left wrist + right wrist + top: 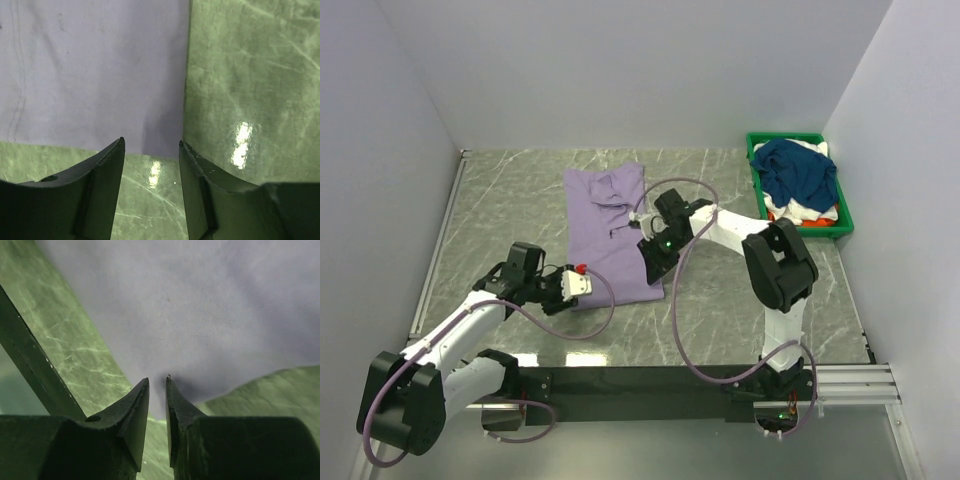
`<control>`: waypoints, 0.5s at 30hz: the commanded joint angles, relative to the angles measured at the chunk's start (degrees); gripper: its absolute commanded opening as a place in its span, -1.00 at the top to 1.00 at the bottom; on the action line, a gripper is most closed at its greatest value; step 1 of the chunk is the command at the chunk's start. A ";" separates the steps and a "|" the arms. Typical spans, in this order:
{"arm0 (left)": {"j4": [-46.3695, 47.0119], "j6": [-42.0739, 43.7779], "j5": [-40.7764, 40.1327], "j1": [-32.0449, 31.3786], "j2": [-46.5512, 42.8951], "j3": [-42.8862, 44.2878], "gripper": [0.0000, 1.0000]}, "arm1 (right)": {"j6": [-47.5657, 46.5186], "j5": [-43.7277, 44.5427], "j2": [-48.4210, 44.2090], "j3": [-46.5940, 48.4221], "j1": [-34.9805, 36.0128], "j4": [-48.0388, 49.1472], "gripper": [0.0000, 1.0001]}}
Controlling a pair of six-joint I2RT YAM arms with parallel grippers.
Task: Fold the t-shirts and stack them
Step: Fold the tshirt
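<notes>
Claws at work on both your arms: your left gripper (582, 284) (151, 142) stands spread over the marble-green table (510, 200), nothing between its dark fingers (107, 170), their tips just short of the near hem of the lavender t-shirt (605, 240) (95, 70). Seen from the left wrist, that hem's corner sits directly ahead of the gap, with bare tabletop to the right of the cloth edge

Your right gripper (653, 264) (157, 379) is nearly pressed together, a thin slit left between the tips, which sit at the shirt's edge (225, 315); cloth shows inside the slit, though whether the tips touch the fabric cannot be told

From the top camera, the lavender shirt lies flat in a long strip mid-table, with rumpled folds at its far end, your left claw at its near left corner and your right at its near right side. Well apart, in the far right corner, a green bin (786, 137) holds the navy t-shirt (800, 170) heaped over a white garment (810, 213) and an orange one (776, 216)
</notes>
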 commanded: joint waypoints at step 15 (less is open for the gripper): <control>-0.63 12.57 -2.92 -3.07 -11.21 -7.30 -0.13 | -2.53 7.67 -16.74 -14.42 5.21 10.29 0.11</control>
